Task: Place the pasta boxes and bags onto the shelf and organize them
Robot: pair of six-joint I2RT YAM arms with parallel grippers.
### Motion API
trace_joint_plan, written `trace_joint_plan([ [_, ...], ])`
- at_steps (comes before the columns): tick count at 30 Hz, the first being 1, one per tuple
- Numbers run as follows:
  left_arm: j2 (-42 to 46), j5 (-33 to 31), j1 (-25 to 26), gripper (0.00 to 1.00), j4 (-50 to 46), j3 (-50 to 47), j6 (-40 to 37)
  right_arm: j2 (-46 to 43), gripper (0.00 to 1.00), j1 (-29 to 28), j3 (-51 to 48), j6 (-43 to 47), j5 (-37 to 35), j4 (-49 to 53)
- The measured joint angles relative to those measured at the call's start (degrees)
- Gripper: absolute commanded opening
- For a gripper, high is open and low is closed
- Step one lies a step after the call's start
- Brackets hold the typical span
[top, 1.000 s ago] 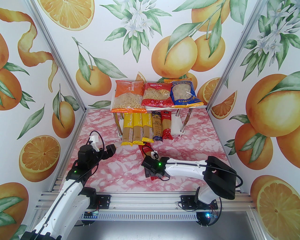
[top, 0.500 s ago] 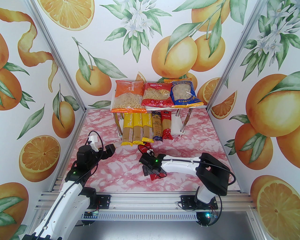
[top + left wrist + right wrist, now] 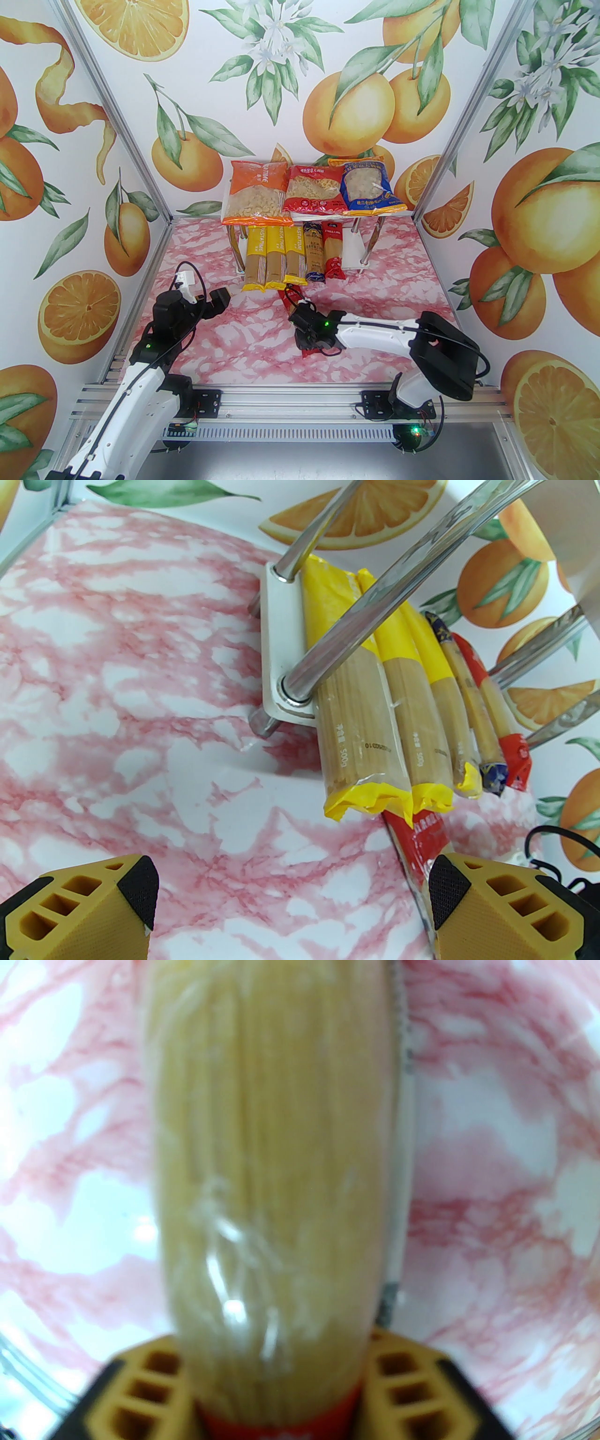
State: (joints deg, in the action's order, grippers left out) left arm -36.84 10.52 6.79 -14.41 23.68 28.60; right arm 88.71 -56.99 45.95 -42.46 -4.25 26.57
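Pinching the last red pack (image 3: 272,1147) between the fingers of my right end effector (image 3: 274,1358), I have it low on the worktop (image 3: 243,337), just in front of the shelf (image 3: 352,246). I cannot tell whether it has left the surface. My left end effector (image 3: 290,883) hangs spread wide and empty, off to the left.

Most of the job looks done. The orange bag (image 3: 255,192), the red bag (image 3: 313,190) and the blue bag (image 3: 368,185) lie side by side on the top board. On the lower board the three yellow packs (image 3: 274,258), the dark blue pack (image 3: 313,255) and the other red pack (image 3: 333,253) lie in a row, their near ends overhanging the edge.

What is left, as I judge it, is this one pack. It belongs in the bare space at the right of the lower board, beside its red twin. After that, perhaps a nudge to square the row.
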Motion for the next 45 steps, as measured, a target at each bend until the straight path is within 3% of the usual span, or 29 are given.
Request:
trace_joint_plan([
  [2, 0.0, 0.0, 0.0, 1.0, 0.0, 0.0, 0.0, -1.1, 0.0, 0.0, -0.3, -0.3, 0.3, 0.1],
  [8, 0.0, 0.0, 0.0, 1.0, 0.1, 0.0, 0.0, -5.4, 0.0, -2.9, -1.7, -1.9, 0.9, 2.9],
  [20, -0.9, 0.6, 0.0, 1.0, 0.1, 0.0, 0.0, -21.7, 0.0, -12.2, -3.6, -10.1, 0.8, 22.9],
  [35, -4.2, 1.6, 0.0, 1.0, 0.1, 0.1, 0.0, -43.3, 0.0, -16.9, -2.1, -22.9, -7.0, 44.8],
  [45, -6.4, 2.6, 0.0, 0.99, 1.4, 0.4, 0.0, -46.3, 0.0, -16.9, 8.6, -22.6, -15.6, 51.4],
])
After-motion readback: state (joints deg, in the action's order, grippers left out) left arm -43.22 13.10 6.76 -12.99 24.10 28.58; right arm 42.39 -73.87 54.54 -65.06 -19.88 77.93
